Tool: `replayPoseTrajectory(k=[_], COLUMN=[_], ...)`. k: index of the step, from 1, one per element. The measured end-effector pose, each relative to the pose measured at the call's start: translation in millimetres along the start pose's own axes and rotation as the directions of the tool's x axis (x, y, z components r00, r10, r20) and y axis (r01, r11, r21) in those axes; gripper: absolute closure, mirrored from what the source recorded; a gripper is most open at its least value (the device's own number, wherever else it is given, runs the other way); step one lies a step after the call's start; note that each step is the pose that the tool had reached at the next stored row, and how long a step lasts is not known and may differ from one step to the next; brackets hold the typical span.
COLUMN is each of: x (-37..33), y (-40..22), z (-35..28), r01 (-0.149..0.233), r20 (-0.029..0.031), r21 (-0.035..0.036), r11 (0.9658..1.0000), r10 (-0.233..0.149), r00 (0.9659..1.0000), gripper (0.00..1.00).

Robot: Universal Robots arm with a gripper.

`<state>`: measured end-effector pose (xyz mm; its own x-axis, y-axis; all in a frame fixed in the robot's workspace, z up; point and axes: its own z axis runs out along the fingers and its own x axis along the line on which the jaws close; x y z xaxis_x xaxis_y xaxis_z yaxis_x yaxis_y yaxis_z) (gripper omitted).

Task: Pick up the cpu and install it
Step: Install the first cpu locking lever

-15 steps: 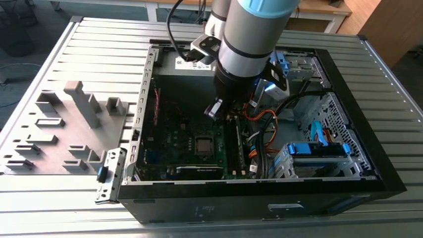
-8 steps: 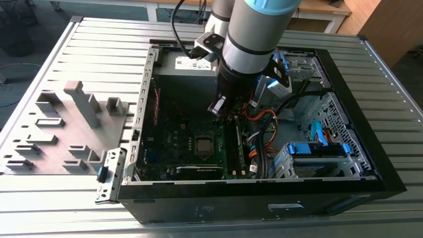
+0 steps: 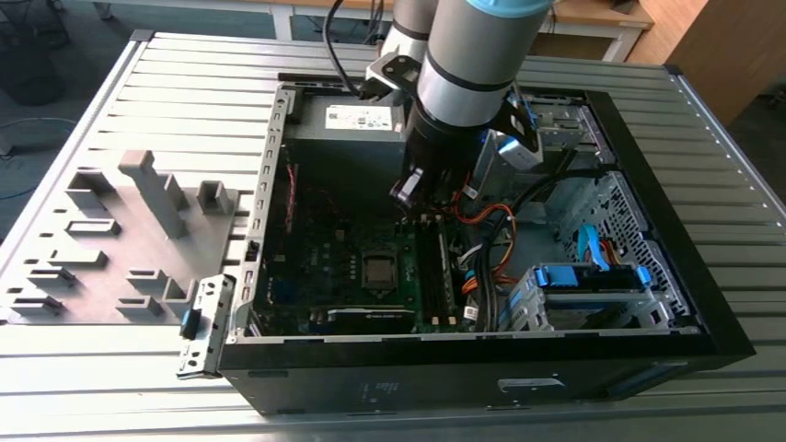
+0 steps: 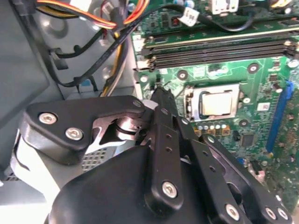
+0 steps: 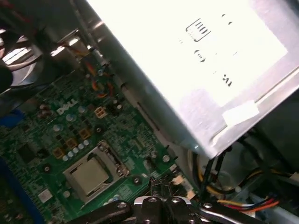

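Hanging inside the computer case (image 3: 694,295), your claw (image 4: 161,93) has its fingers pinched together with nothing between them, and its tip sits just beside a corner of the socket (image 4: 189,100). The chip (image 4: 216,101) lies flat in that socket on the green board (image 4: 261,88), silver top up. Watch that tip: I judge that a drop from here could strike the socket frame or scrape the board. A sideways nudge could tilt the chip on its contacts. The memory slots (image 4: 215,46) and the loose wires (image 4: 93,14) are close enough to catch the arm.
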<state>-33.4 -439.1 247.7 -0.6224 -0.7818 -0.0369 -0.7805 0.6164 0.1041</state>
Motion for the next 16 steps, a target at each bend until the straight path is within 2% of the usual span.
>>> replayPoseTrajectory(k=[3, 11, 14, 16], x=[-2.5, 0.5, 1.1, 1.3], y=[1.8, 6.5, 7.2, 7.2], z=[0.9, 5.9, 7.7, 8.7], r01=[0.000, 0.005, 0.025, 0.053], r20=[0.0001, -0.0004, -0.0026, -0.0055], r21=[0.0000, -0.0002, -0.0011, -0.0021], r11=[1.0000, 1.0000, 0.9997, 0.9986], r10=[0.000, -0.005, -0.025, -0.053], r00=[1.0000, 1.0000, 0.9997, 0.9986], gripper=[0.89, 0.89, 0.89, 0.89])
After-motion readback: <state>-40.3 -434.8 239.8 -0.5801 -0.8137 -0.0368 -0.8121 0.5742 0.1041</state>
